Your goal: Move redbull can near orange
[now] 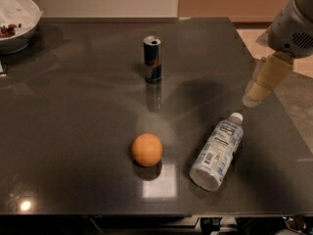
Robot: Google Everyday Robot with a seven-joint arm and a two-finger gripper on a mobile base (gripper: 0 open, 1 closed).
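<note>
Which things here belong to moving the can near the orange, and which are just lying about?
Job: redbull can, upright at the back; orange, in front; gripper, over the right edge of the table.
Lying about: plastic bottle on its side; white bowl, far-left corner.

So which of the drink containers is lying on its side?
The clear plastic bottle with the white label, near the pincer at the right edge of the dark table. The slim dark blue and silver metal can stands upright.

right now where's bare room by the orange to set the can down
Left of the orange the table is bare; so is the strip between it and the redbull can. Right is tighter: the bottle lies there, the claw hanging past its cap.
</note>
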